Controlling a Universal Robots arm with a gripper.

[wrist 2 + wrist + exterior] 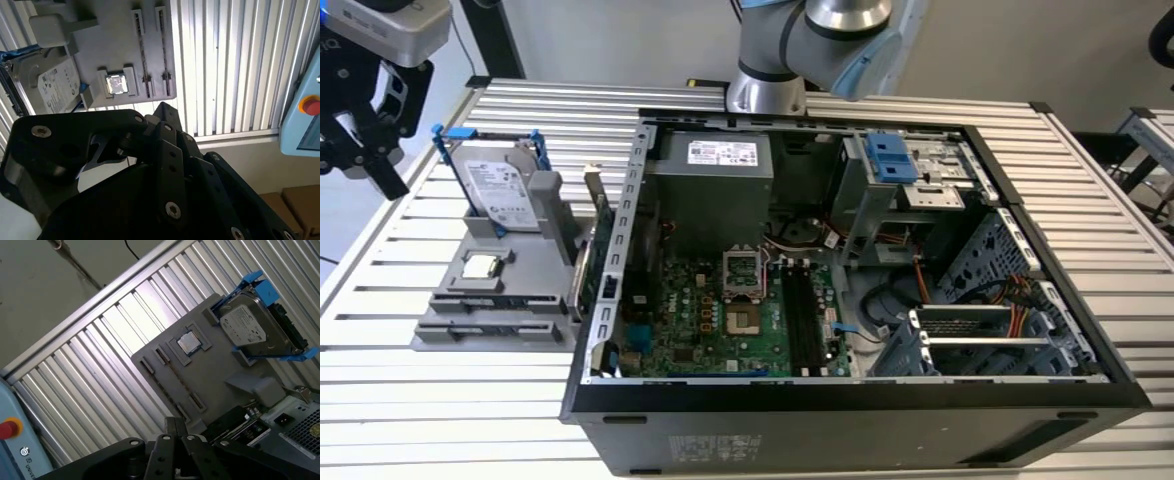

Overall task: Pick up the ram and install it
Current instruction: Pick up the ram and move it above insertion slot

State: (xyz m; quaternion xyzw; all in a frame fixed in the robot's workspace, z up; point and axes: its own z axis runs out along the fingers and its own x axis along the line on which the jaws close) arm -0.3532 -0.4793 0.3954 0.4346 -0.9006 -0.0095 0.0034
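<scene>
My gripper [374,150] hangs high at the exterior view's left, above and to the left of a grey holder [454,312] on the slatted table. Its black linkage [160,150] crosses both wrist views, with the holder beyond it. The holder's two long narrow slots [150,50] each hold a thin ram stick. The ram is in view there; no green stick shows at the gripper. In the open computer case [854,400], the black memory slots [803,315] run along the green motherboard [694,310], to the right of the processor socket.
The holder carries a silver hard drive [496,185] with blue brackets, standing upright, and a small square processor chip [482,266]. A thin upright card [592,230] stands between holder and case. The arm's base [767,90] rises behind the case. A red stop button [311,105] lies off the table.
</scene>
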